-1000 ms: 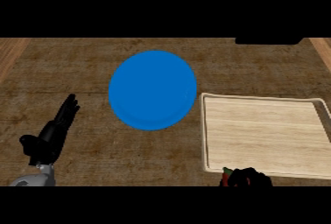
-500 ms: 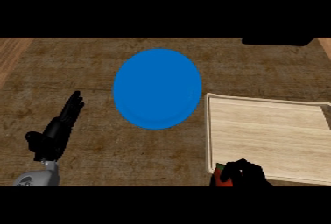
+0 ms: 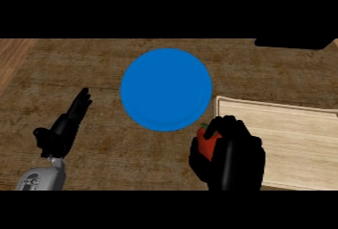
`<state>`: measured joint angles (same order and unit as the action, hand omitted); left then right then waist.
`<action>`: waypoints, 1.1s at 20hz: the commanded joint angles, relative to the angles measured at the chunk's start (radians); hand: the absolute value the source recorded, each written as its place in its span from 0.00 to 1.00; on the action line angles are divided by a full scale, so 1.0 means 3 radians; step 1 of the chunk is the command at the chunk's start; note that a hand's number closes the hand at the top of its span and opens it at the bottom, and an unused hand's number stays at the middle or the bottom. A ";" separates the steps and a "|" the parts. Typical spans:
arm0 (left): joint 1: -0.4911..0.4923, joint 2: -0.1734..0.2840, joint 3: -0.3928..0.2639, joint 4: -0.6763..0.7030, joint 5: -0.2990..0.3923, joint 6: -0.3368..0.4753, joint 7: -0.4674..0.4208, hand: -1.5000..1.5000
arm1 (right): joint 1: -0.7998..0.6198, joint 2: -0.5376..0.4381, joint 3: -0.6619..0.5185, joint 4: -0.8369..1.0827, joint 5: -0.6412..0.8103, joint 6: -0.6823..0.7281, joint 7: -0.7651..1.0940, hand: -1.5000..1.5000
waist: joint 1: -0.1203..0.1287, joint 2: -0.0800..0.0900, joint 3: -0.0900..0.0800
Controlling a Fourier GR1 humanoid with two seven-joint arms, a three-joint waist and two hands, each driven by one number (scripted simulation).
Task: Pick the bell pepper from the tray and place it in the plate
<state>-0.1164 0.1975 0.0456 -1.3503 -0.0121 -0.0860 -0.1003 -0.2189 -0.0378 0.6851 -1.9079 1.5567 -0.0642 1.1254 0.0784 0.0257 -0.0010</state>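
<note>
A red bell pepper [image 3: 207, 142] with a green stem shows partly inside my right hand [image 3: 232, 154], whose fingers are curled round it. Hand and pepper sit at the left edge of the light wooden tray [image 3: 290, 134], just below and right of the blue plate [image 3: 166, 88]. Most of the pepper is hidden by the fingers. The plate lies on the counter with nothing on it. My left hand [image 3: 63, 127] rests open at the lower left, fingers up.
The counter [image 3: 79, 71] is dark wood grain. A black object [image 3: 293, 42] lies at the top right edge. A lighter wooden strip [image 3: 13, 58] runs along the far left.
My right hand has risen from the lower edge and moved left and up with the pepper, toward the plate. The view has shifted slightly. The left hand stays at rest.
</note>
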 commanded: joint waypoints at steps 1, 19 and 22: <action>-0.0098 -0.0072 -0.0063 -0.0050 -0.0002 0.0014 0.0087 0.50 | -0.0687 0.0120 -0.0349 0.0536 -0.0418 -0.0139 0.0559 1.00 | 0.0060 -0.0004 0.0003; -0.0111 -0.0043 -0.0025 0.0061 -0.0017 0.0002 0.0057 0.50 | -0.1687 0.0124 -0.1297 0.1940 -0.0986 -0.1832 0.0606 0.00 | 0.0066 -0.0014 0.0011; -0.0140 -0.0044 0.0017 0.0122 0.0023 -0.0009 0.0053 0.50 | -0.1608 0.0124 -0.1308 0.1815 -0.0955 -0.2290 0.0537 0.00 | -0.0005 -0.0030 0.0011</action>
<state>-0.1449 0.1854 0.0393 -1.3303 -0.0141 -0.0898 -0.0929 -0.6923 -0.0091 0.2970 -1.3525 1.2632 -0.4959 1.1206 0.0996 0.0212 0.0019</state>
